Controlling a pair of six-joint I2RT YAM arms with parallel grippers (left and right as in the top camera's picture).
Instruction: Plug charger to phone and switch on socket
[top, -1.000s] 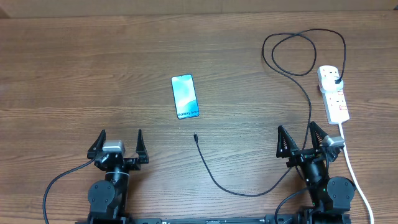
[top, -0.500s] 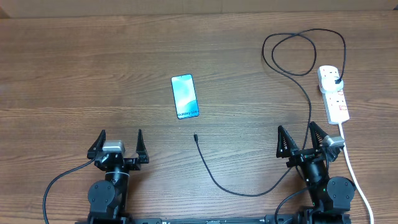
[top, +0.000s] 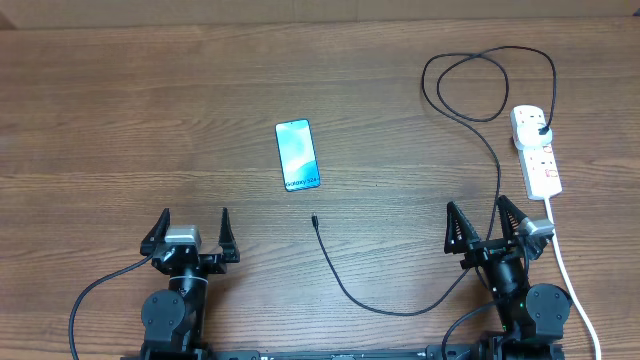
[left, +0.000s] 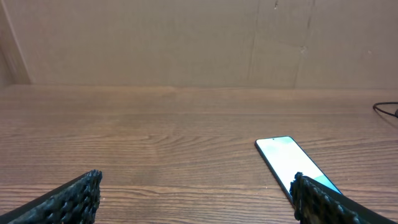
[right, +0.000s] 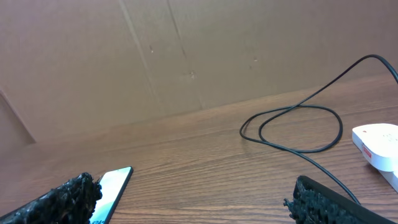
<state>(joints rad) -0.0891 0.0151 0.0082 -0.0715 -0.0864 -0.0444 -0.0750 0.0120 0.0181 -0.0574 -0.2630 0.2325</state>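
Note:
The phone (top: 297, 154) lies flat mid-table, screen up; it also shows in the left wrist view (left: 287, 163) and the right wrist view (right: 111, 190). The charger cable (top: 372, 301) runs from its small tip (top: 313, 219), just below the phone, in a curve to the right and up in a loop (right: 292, 127) to its black plug (top: 541, 131), seated in the white socket strip (top: 537, 152) at the right. My left gripper (top: 194, 230) is open and empty near the front edge. My right gripper (top: 485, 225) is open and empty, just below the socket.
The socket's thick white cord (top: 568, 280) runs down past the right arm to the front edge. A cardboard wall (left: 199, 37) stands along the back of the wooden table (top: 120, 130).

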